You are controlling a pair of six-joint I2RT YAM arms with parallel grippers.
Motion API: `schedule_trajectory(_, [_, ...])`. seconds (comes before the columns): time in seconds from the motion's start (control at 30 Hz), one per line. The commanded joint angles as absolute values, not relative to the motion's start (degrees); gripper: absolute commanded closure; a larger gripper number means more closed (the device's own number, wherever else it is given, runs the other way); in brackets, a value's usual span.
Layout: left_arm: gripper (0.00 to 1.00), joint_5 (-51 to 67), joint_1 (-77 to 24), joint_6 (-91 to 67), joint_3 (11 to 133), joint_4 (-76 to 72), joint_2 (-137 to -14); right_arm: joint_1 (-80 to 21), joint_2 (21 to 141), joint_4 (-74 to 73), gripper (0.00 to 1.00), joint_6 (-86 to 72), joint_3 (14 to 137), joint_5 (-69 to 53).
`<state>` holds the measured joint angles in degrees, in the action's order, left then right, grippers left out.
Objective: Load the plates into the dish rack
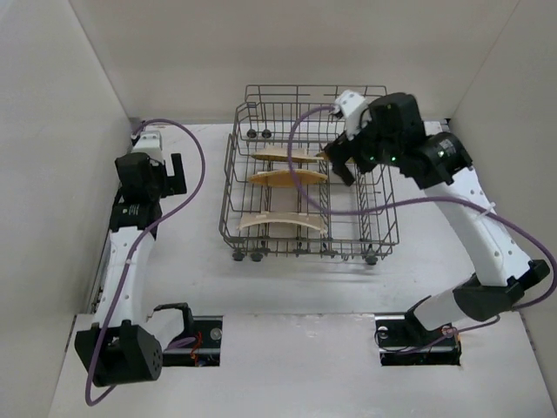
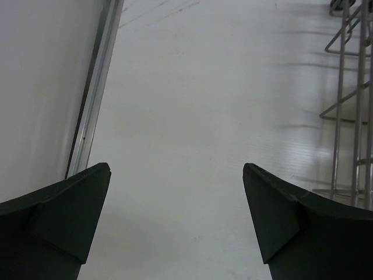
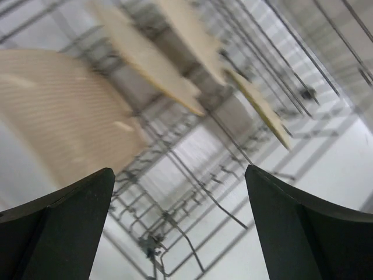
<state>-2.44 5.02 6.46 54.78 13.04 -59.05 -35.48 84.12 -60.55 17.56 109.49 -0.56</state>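
The rack (image 1: 383, 235) sits mid-table with its taller rail on the far side, and the plates (image 1: 287, 177) stand on edge between its tines (image 3: 175, 224), one behind another from near to far. They are held upright that way so each takes one slot and none leans on its neighbour. The top view shows three clearly as thin tan slivers. The right wrist view shows four: a pale ribbed plate (image 3: 58, 116) close on the left and three plainer ones beyond it, all apart from each other. The right gripper (image 1: 341, 161) hangs over the rack's far right part, just beside the far plates, with its fingers (image 3: 303, 233) spread wide and nothing between them. I judge it has nothing left to carry, since every plate in view is already racked. The left gripper (image 1: 165, 178) is well apart from the rack on the left, well above the bare table (image 2: 192, 116), also wide open and empty, likely parked there to leave the right arm room. Loading looks complete, or nearly so.
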Motion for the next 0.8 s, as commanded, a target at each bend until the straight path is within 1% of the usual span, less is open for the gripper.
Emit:
schedule_trajectory(0.0, [0.0,-6.5,4.88,7.38,59.93,17.39,-62.83,-24.95,83.41,-59.25,0.0,12.4,107.24,1.85])
schedule_trajectory(0.2, [0.0,-6.59,5.58,7.21,62.49,20.65,-66.35,-7.63,82.01,-53.71,0.0,8.97,98.19,2.64])
schedule_trajectory(0.37, [0.0,-6.86,5.76,6.94,63.02,20.74,-68.2,1.88,79.28,-47.12,0.0,5.81,87.91,-1.92])
schedule_trajectory(0.47, [0.0,-6.94,5.93,6.94,63.46,20.92,-69.52,4.87,78.31,-43.16,0.0,3.96,81.67,-2.9])
schedule_trajectory(0.57, [0.0,-6.76,6.46,6.77,63.28,20.39,-69.78,5.84,77.7,-40.0,0.0,3.6,77.09,-2.73])
schedule_trajectory(0.77, [0.0,-6.94,6.73,6.68,62.4,20.22,-69.87,6.72,78.04,-37.09,0.0,3.52,75.23,-3.25])
